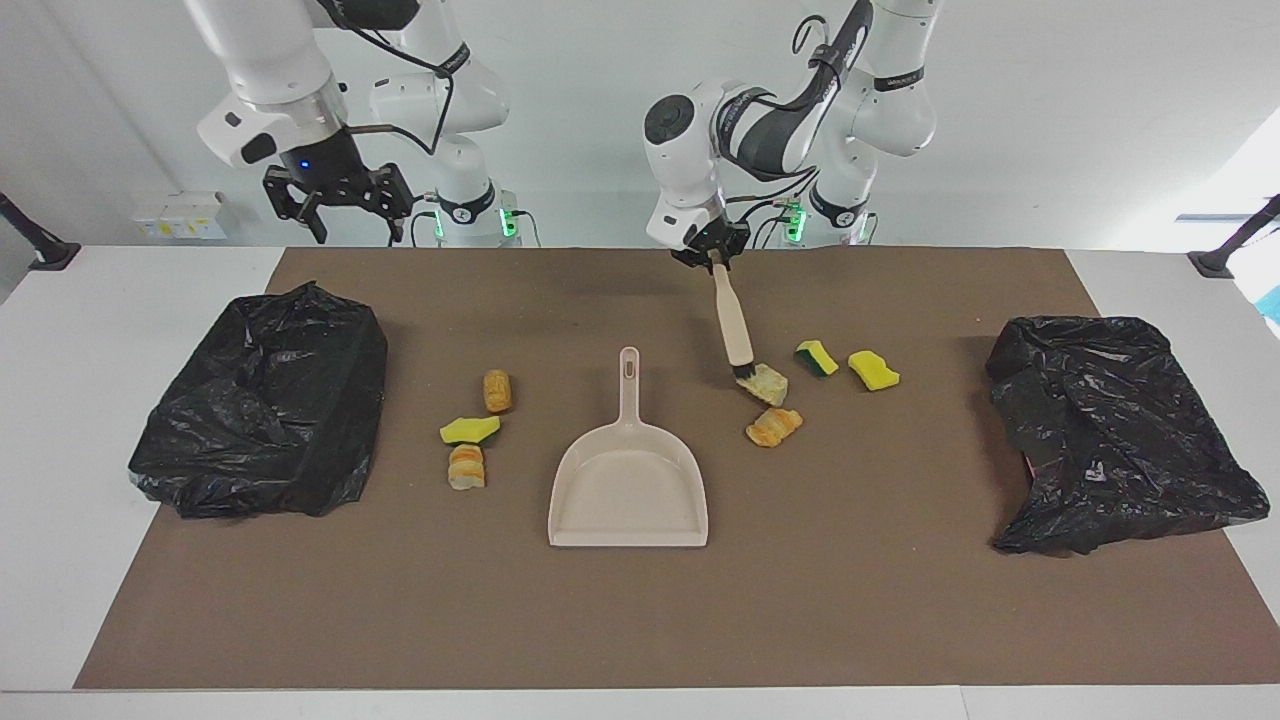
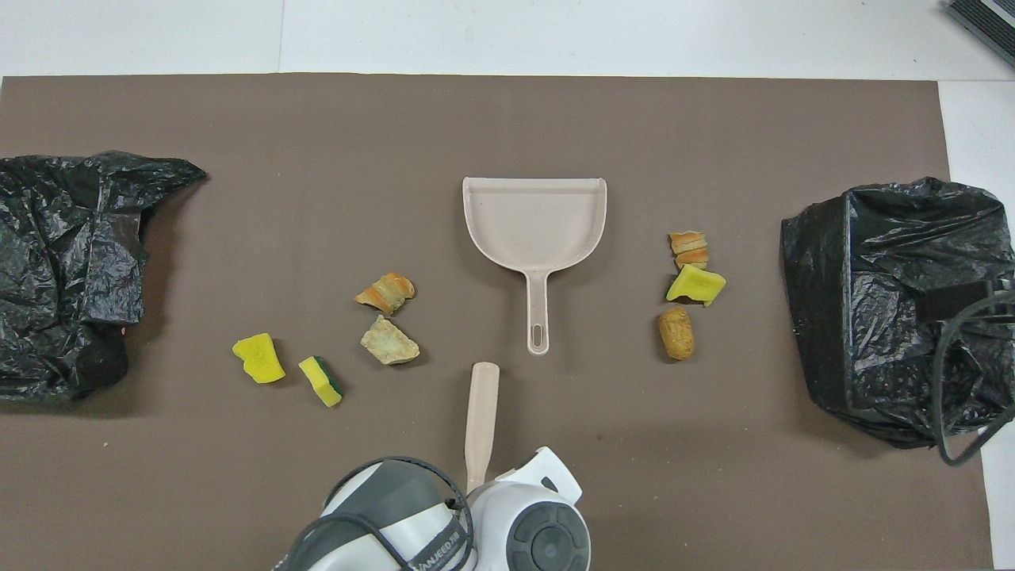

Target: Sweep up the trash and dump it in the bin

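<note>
Left pincer (image 1: 711, 258): clamped on the handle end of a beige plastic brush (image 1: 735, 325), over the brown mat (image 1: 640, 620) toward the robots' edge; the brush hangs tilted, with its dark bristle tip close to the pale tan bread chunk (image 1: 762, 383); contact cannot be told.
Right pincer (image 1: 340, 200): fingers apart, holding nothing, raised over the bench (image 1: 60, 400) near the black-bagged bin (image 1: 265, 400) at the right arm's end.
Trash, left arm's side: pale chunk, an orange-striped croissant piece (image 1: 773, 427) farther from the robots, a green-backed yellow sponge (image 1: 817, 358) and a plain yellow sponge chunk (image 1: 873, 370) beside them.
Trash, right arm's side: a brown bread roll (image 1: 497, 390), a yellow-green sponge wedge (image 1: 470, 430) and a striped pastry piece (image 1: 466, 467), in a row.
Beige plastic dustpan (image 1: 628, 490): flat on the mat between the two groups, handle toward the robots.
Second black-bagged bin (image 1: 1115, 430): at the left arm's end.
</note>
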